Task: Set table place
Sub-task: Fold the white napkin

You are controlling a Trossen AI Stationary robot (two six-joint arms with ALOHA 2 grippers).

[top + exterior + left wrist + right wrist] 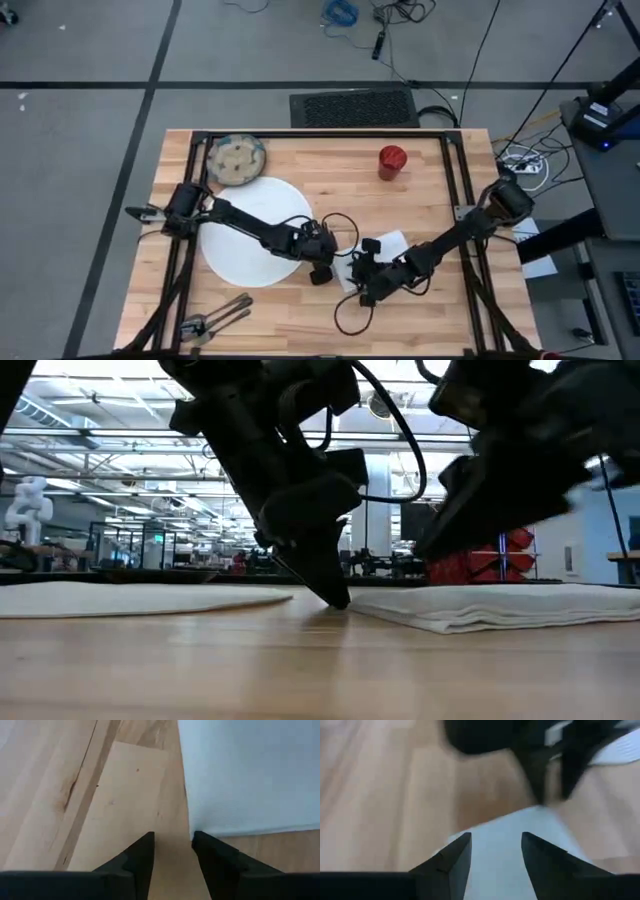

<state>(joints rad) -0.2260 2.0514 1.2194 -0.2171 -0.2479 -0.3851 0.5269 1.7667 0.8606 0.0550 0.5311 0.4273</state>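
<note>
Hovering with fingers parted, the left gripper (pixel 172 845) touches down on the table (pixel 430 200) just beside the white napkin (pixel 390 245) edge. The right gripper (pixel 495 845), fingers also parted, sits over the napkin. White plate (pixel 235 250) lies at 9 o'clock of the napkin, bowl (pixel 237 159) at 10, red cup (pixel 392 161) at 12, cutlery (pixel 215 320) at 8.

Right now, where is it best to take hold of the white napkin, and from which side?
Probably the napkin's folded edge facing the plate: it lies flat, slightly raised off the table. The left end effector, open, sits at that edge; slide one finger under.
</note>
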